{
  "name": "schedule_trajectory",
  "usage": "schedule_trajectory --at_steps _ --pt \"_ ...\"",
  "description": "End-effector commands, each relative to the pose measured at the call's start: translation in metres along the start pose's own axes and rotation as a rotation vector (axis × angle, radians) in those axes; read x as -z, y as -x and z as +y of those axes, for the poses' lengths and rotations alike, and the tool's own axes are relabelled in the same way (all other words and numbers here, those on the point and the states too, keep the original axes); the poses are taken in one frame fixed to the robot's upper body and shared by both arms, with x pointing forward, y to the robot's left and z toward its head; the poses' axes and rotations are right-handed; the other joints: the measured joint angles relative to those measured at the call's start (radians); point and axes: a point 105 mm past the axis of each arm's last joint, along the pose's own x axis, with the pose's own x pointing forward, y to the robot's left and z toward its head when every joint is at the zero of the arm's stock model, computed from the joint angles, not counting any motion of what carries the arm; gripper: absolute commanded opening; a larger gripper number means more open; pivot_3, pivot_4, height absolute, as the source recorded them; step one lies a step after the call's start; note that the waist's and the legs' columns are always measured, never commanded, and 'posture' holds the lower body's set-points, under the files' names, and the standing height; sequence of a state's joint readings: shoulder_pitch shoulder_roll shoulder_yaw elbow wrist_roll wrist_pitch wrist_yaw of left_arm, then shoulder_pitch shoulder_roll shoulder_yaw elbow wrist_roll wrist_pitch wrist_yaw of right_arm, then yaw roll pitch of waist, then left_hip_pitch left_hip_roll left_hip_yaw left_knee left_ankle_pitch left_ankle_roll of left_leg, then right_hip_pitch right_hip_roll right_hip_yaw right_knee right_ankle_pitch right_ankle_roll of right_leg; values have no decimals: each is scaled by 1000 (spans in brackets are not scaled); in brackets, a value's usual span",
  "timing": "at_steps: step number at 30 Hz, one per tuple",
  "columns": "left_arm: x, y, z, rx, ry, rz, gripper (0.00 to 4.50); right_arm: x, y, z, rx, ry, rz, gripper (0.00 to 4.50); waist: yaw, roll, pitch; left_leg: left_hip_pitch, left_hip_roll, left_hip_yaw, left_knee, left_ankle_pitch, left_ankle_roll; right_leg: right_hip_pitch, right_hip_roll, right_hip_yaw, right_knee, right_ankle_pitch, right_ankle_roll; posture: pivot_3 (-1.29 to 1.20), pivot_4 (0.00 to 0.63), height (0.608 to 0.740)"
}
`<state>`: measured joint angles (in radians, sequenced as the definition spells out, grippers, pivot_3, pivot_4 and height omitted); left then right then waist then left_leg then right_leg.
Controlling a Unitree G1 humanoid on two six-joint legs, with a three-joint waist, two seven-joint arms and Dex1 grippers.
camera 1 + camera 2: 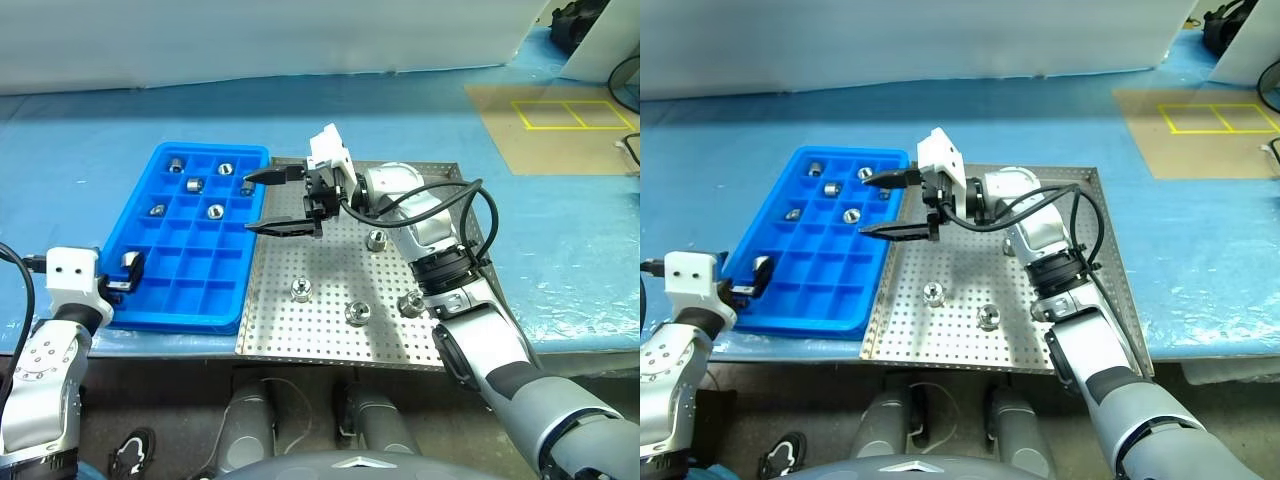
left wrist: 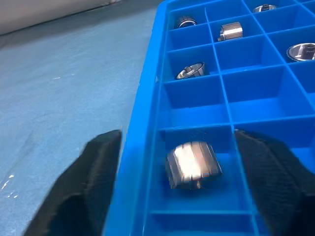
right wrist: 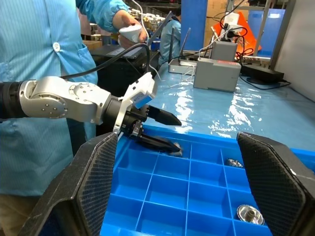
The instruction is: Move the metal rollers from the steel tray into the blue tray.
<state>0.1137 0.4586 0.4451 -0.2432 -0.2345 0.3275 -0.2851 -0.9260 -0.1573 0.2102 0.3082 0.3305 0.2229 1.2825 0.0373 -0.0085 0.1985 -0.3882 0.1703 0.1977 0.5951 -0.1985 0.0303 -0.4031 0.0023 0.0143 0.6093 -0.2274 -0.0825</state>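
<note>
Blue tray (image 1: 190, 300) sits on the pale blue table cover (image 1: 80, 140), its right side touching the left edge of the steel tray (image 1: 330, 330); both near the table's front edge; left gripper (image 1: 127, 272) at the blue tray's front-left corner, fingers (image 2: 93, 177) spread wide, one outside the tray's left wall and one inside, holding nothing; a metal roller (image 2: 193, 164) lies free in the compartment between them, in the left column near the front; six more metal rollers (image 1: 195, 184) sit in separate compartments toward the blue tray's far end, one each, none touching; right gripper (image 1: 268, 202) hangs level over the seam where the two trays meet, near their far edge, pointing toward the blue tray, jaws wide apart and empty; four rollers still on the steel tray: one (image 1: 377, 240) mid-tray just beside the right arm, one (image 1: 299, 290) left of centre, one (image 1: 357, 313) toward the front edge, one (image 1: 411, 304) partly hidden by the forearm; all stand apart from each other; yellow taped rectangle (image 1: 572, 114) on a tan board at the table's far right corner; right wrist view shows a person in a light blue smock (image 3: 44, 73) holding a white controller (image 3: 130, 33); no readable writing or labels anywhere.
</note>
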Motion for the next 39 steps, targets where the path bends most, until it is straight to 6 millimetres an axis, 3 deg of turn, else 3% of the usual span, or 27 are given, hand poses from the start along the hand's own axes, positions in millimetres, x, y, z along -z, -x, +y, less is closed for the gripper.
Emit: schedule_trajectory --at_steps 1,5,9,13,17,25,32,39 --pt "-22 -5 -1 -2 -9 -61 4471 -8 -2 0 -5 44 -13 4022 0 0 0 0 0 0 0 0 0 0 0 0 0 0 0 -107 150 740" --pt "-55 -7 -23 84 -12 -170 4471 -8 -1 -1 -2 43 -15 4022 1 0 0 0 -1 0 0 0 0 0 -1 0 0 0 0 -112 150 740" --pt "-102 -9 -60 253 20 -314 4471 -11 2 -3 11 34 -22 4022 3 0 0 -1 -1 0 0 2 1 0 -3 -3 1 0 0 -128 150 740" --pt "-122 -13 -94 470 -76 -350 4471 -5 14 -7 51 50 28 4022 1 0 0 -2 -1 0 1 5 -1 1 -5 -7 3 0 0 -164 150 740" --pt "-112 -15 -120 698 -113 -287 4471 3 37 -12 118 30 80 4022 -5 0 0 -1 -1 0 1 7 -2 0 -5 -8 5 0 0 -223 150 740" --pt "-86 1 -166 1132 -152 -160 4471 26 85 -7 265 -19 201 4022 -29 0 0 -3 -1 0 1 8 -1 0 -5 -8 5 0 0 -383 150 740" --pt "-66 16 -186 1451 -285 -32 4471 28 92 8 352 -32 207 4022 -85 1 0 -2 -1 0 1 9 1 1 -5 -9 5 0 0 -514 150 740" --pt "-45 1 -185 1498 -418 61 4471 28 94 12 415 -39 202 4022 -132 1 0 -2 -1 -1 1 10 6 2 -5 -9 4 0 0 -561 150 740"
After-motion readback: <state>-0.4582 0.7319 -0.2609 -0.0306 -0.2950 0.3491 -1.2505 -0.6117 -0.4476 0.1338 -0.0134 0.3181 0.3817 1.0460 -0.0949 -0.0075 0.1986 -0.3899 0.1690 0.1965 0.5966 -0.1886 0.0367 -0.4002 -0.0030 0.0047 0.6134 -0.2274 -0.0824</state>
